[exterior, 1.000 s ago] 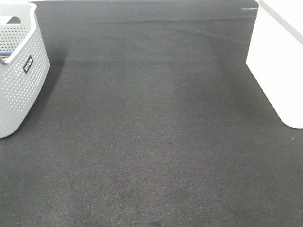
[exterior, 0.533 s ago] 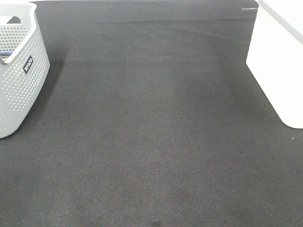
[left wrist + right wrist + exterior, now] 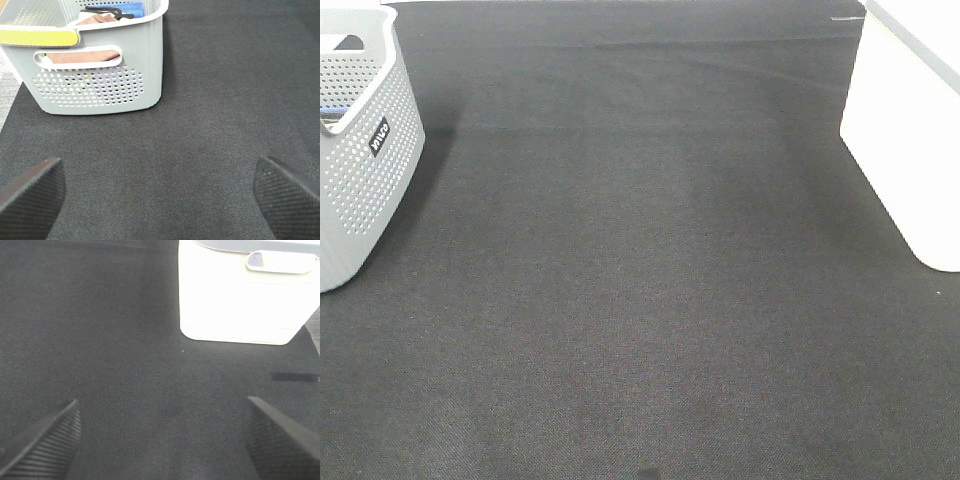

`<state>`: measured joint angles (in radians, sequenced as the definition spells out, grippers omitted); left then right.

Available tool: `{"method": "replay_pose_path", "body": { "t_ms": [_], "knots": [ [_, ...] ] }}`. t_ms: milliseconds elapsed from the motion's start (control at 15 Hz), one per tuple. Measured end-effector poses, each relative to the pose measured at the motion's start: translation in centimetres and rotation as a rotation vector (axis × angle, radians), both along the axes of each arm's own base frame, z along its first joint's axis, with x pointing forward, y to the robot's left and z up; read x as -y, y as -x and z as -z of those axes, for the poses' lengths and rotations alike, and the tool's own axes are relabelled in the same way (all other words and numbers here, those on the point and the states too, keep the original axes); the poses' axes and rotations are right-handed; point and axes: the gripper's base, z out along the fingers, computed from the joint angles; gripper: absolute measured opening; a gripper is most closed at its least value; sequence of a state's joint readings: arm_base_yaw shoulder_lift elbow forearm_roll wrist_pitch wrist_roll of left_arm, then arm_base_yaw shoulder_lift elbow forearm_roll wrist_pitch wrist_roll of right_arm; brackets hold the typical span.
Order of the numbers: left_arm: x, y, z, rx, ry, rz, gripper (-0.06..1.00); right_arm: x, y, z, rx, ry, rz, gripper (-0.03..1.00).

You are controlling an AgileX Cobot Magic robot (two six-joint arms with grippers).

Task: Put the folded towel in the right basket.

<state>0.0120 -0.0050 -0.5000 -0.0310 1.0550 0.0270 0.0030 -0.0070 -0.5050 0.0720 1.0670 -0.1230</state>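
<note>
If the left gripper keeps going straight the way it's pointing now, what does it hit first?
Probably the gray basket. The left gripper is open and empty, and only bare dark mat lies between. The basket sits a bit off-centre, so it could slip past the corner.

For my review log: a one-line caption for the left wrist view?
Open left gripper facing perforated grey basket of cloths on dark mat.

Two baskets: one grey perforated at ten o'clock, one white at two o'clock.
</note>
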Motion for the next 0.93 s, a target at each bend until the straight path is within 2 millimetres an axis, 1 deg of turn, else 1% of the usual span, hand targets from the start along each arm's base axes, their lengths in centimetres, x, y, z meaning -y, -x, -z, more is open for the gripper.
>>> {"method": "replay_pose_path", "body": {
  "t_ms": [933],
  "knots": [
    [0.0, 0.0, 0.0, 0.0, 0.0, 0.0, 0.97, 0.0, 0.0, 0.0, 0.0, 0.001, 0.0, 0.82]
  ]
}}
